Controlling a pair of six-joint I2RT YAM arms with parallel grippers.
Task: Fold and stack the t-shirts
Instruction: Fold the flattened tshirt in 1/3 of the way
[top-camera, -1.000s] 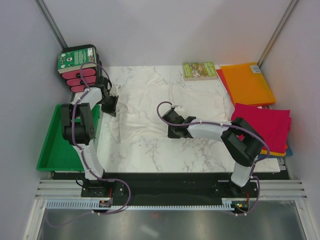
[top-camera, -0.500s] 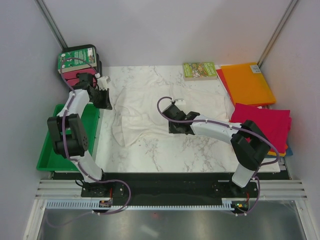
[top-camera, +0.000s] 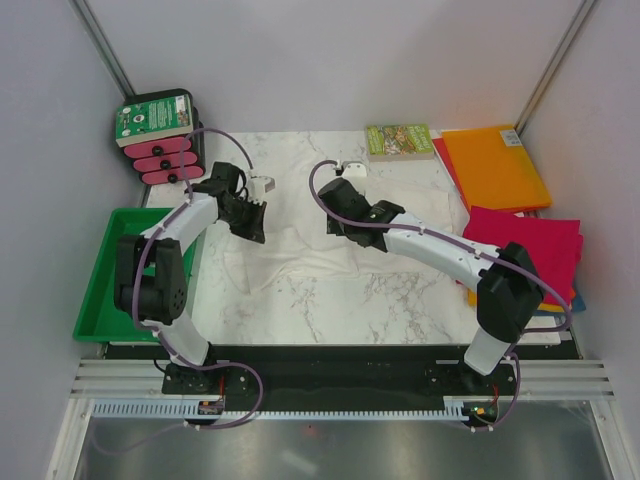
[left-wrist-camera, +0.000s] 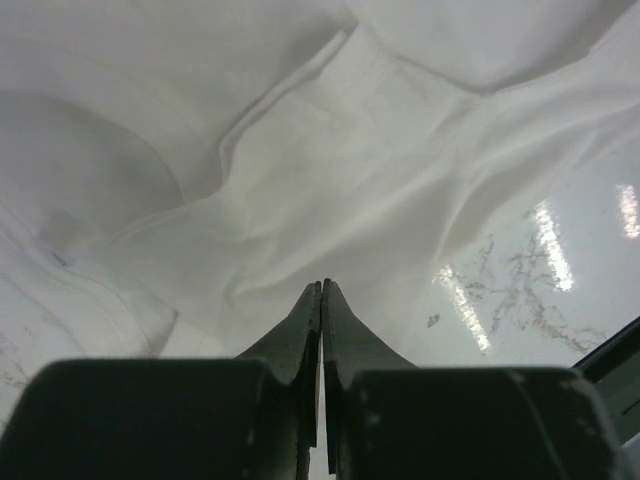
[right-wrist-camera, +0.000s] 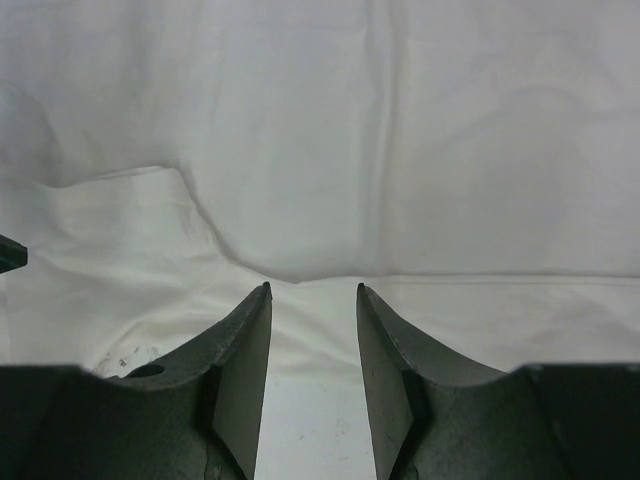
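white tee mid-fold: left hand shut, right hand free

i read this as the folding step on the white t-shirt (top-camera: 300, 238). it lies rumpled on the marble table (top-camera: 420, 305), left of centre, nowhere near a flat rectangle yet. the orange t-shirt (top-camera: 495, 165) and the magenta t-shirt (top-camera: 525, 250) sit folded at the far right, well apart from it. that looks like where the stack belongs.

my left gripper (left-wrist-camera: 321, 288) hangs over the shirt's left part with its fingers pressed tight together. the wrist view shows white cloth all around the tips. i cannot tell whether a thin fold is nipped between them or they are simply clenched on nothing. my right gripper (right-wrist-camera: 312, 292) is over the shirt's middle, fingers parted with nothing between them, only cloth and a hem line below.

next, i judge, the right hand needs to drop onto an edge or hem and pinch it. the left should hold or take the opposite edge, so both can draw the cloth flat before the fold. this fabric is thin and wrinkly, so a shallow pinch may slip or catch two layers. i would aim for a clear single edge.

the green-covered book (top-camera: 400, 140) and the green tray (top-camera: 105, 300) play no part.
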